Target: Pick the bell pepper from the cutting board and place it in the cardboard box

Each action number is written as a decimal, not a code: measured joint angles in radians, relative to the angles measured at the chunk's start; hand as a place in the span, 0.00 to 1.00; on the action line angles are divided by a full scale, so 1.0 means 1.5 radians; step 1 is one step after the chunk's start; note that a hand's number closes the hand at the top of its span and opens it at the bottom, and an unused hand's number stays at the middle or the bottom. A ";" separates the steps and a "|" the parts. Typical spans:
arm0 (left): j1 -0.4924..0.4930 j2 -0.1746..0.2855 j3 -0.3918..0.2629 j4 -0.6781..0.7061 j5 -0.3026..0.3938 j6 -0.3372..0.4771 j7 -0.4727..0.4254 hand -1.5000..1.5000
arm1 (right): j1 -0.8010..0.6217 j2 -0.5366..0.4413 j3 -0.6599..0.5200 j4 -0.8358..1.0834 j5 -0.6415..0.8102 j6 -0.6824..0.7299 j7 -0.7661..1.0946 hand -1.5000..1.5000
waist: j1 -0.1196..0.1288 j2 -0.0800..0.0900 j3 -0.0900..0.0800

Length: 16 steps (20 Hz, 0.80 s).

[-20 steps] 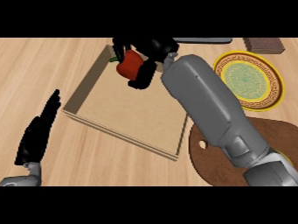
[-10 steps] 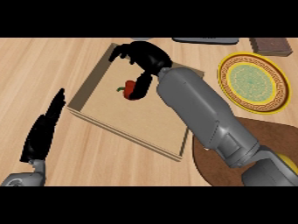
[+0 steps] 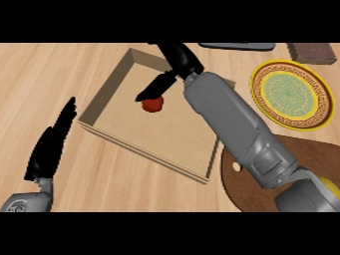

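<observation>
Bell pepper (image 3: pixel 152 104) released: out of our right hand (image 3: pixel 178 63) and down in the cardboard box (image 3: pixel 106 97).
A second ago our fingers were curled round it above the box. Now they are spread and hold nothing, and the pepper lies on the box floor just beneath their tips. We judge the placing done, with only the arm to draw back. Our left hand (image 3: pixel 51 144) rests with straight fingers, well aside.
</observation>
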 measured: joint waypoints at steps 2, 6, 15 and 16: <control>0.007 0.001 0.002 -0.009 0.000 0.001 0.001 0.50 | -0.004 0.000 -0.034 0.014 -0.033 0.000 -0.020 0.00 | -0.003 0.000 0.000; 0.016 0.001 0.007 -0.010 0.002 0.003 -0.004 0.50 | -0.024 -0.017 -0.114 0.039 -0.097 0.024 -0.043 0.00 | -0.013 -0.001 0.000; 0.025 0.002 0.012 -0.012 0.005 0.001 -0.014 0.50 | -0.038 -0.165 -0.228 0.134 -0.157 0.080 -0.089 0.00 | -0.014 0.005 0.000; 0.016 0.001 0.012 -0.009 0.003 0.002 -0.011 0.50 | -0.036 -0.180 -0.237 0.145 -0.161 0.091 -0.097 0.00 | -0.013 0.006 0.000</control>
